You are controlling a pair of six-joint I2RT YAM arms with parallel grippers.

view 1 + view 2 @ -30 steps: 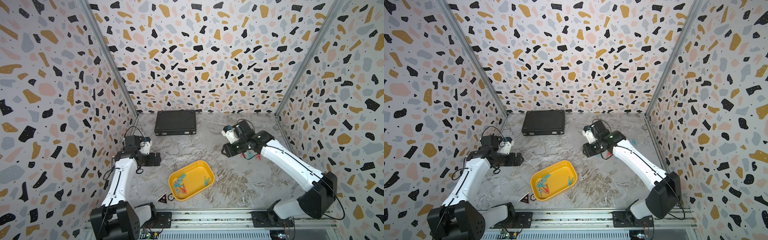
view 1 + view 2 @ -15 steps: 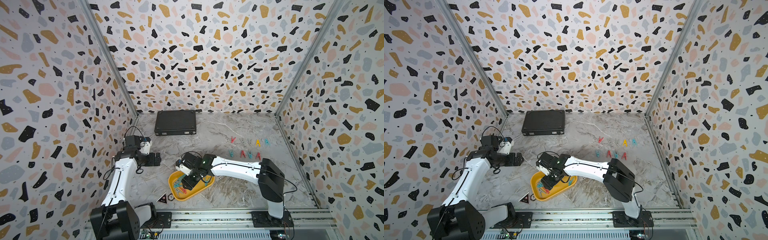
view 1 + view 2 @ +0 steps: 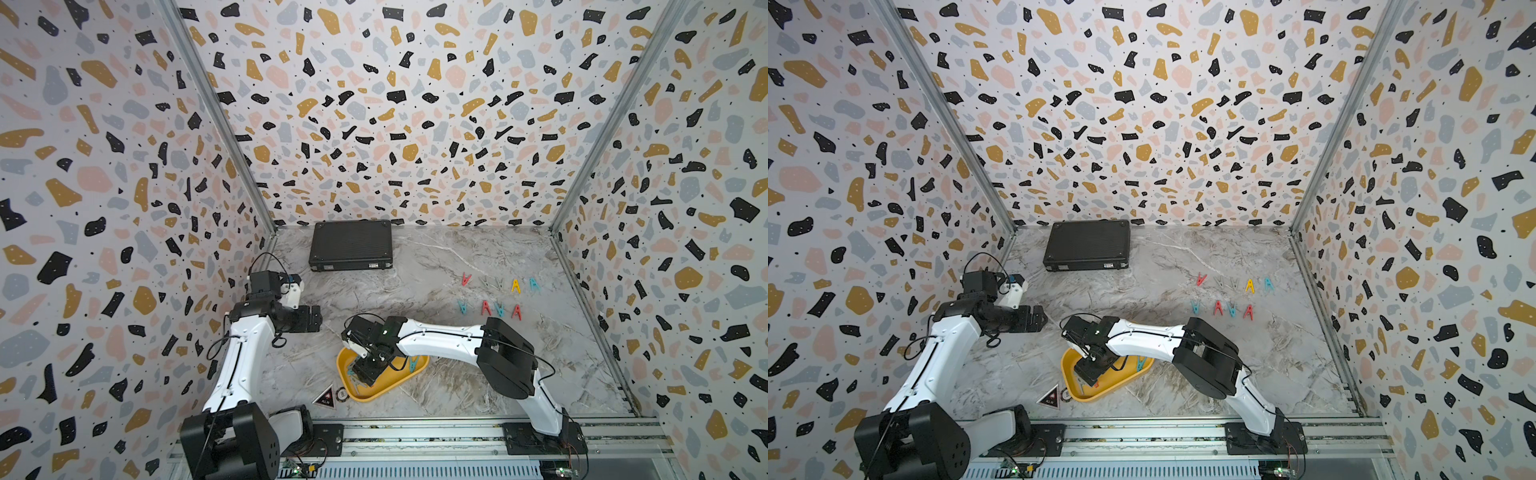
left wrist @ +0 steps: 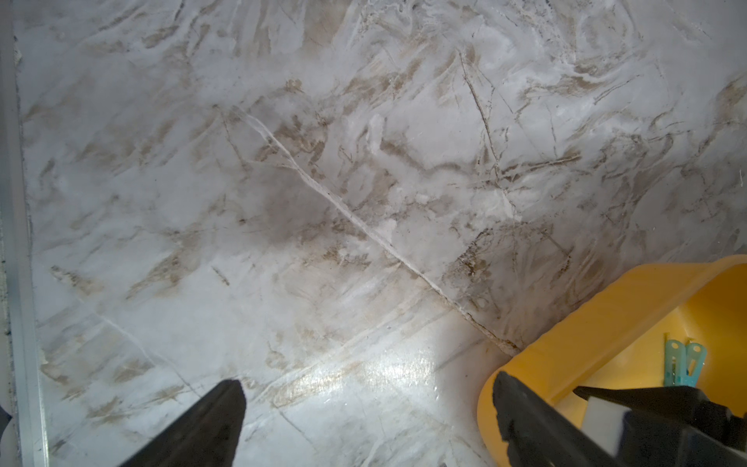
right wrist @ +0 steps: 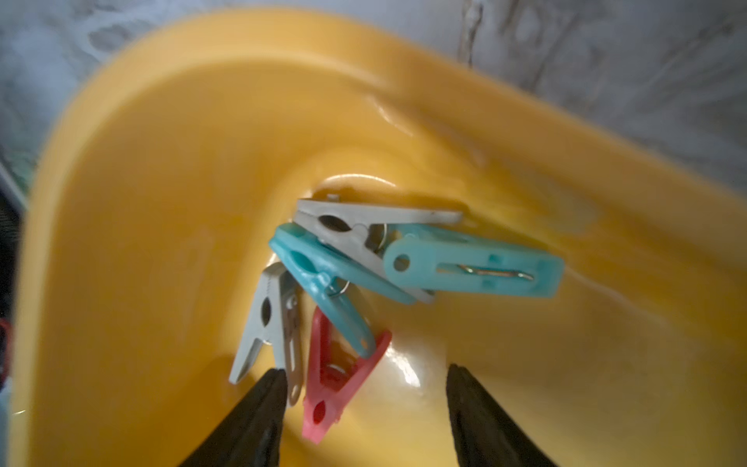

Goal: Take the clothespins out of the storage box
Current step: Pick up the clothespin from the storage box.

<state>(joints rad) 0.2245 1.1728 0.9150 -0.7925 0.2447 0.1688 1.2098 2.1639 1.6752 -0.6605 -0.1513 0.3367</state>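
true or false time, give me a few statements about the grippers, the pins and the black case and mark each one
1. The right gripper reaches into the yellow storage box. True.
2. The right gripper is shut on the red clothespin. False: its jaws stand open, and that pin lies in the box between them.
3. The black case at the back is open. False: its lid is down.
4. Some clothespins lie in two rows on the table. True.
5. The left gripper holds a clothespin. False: it is open and empty, over bare table beside the box.
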